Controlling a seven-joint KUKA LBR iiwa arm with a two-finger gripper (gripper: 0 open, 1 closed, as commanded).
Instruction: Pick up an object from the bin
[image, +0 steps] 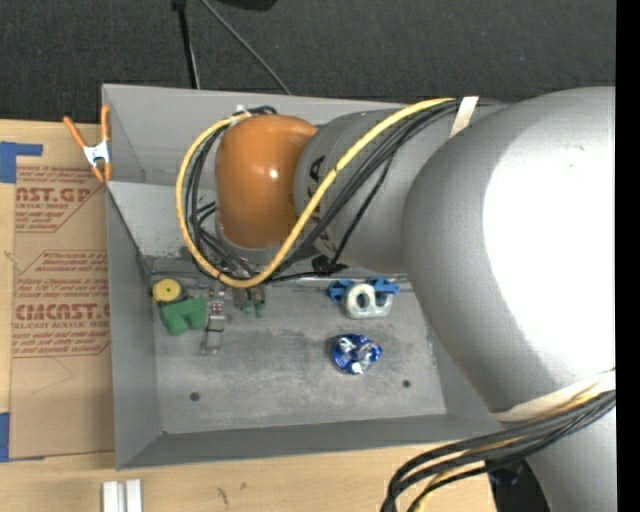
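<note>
Bin (290, 400) holds yel. disc (166, 291), grn block (180, 317), blue-wht clip (362, 297), blue wrapper (355, 354)

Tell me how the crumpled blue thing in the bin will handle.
The crumpled blue thing looks like foil or wrapper: probably light, likely to squash rather than resist. Its uneven folds suggest it would slide, not roll.

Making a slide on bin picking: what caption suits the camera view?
Gripper down in the grey bin beside a green block and yellow disc; blue-white piece and blue wrapper farther right.
</note>
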